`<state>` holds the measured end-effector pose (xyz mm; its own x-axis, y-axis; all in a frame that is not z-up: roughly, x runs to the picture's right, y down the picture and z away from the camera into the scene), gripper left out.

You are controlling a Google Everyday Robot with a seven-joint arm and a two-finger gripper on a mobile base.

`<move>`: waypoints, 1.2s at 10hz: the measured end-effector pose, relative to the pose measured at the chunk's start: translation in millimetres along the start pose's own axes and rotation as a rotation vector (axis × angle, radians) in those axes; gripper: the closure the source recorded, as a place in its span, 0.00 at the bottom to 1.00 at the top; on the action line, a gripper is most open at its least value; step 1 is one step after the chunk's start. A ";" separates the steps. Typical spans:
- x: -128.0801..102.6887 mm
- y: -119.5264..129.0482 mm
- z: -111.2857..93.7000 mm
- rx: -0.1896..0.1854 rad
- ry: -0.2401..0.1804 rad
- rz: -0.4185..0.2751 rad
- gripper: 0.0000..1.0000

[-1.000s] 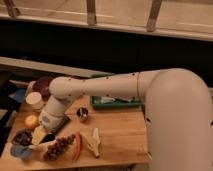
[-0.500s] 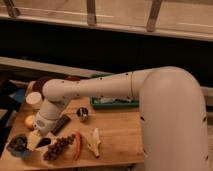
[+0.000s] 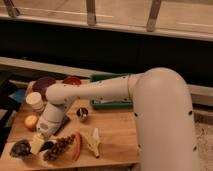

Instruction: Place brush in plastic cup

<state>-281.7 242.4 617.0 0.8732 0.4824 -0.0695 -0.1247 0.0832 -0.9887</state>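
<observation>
My gripper (image 3: 41,136) hangs low over the front-left part of the wooden table (image 3: 115,135), at the end of the white arm that reaches in from the right. Just left of it, at the table's corner, stands the plastic cup (image 3: 20,149), which looks dark and bluish, with something dark at its mouth. I cannot make out the brush for certain. A small dark shape (image 3: 48,145) lies right at the gripper's tip, between the cup and the grapes.
A white cup (image 3: 35,100), a purple plate (image 3: 44,85) and a brown bowl (image 3: 73,80) stand at the back left. Nearby are a green tray (image 3: 107,104), steel cup (image 3: 81,114), orange fruit (image 3: 31,121), black bar (image 3: 63,125), grapes (image 3: 58,148), red pepper (image 3: 76,146) and banana (image 3: 93,142).
The gripper has sunk slightly toward the front-left corner beside the cup. The cup now looks darker than a second ago.
</observation>
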 end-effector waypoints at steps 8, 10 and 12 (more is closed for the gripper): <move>-11.5 -24.2 -7.9 -0.015 0.044 0.007 0.33; -18.8 -21.2 -13.2 -0.004 0.040 -0.016 0.21; -30.7 -12.7 -15.9 0.010 0.051 -0.052 0.20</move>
<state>-299.4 212.7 629.5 0.9015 0.4321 -0.0246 -0.0828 0.1165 -0.9897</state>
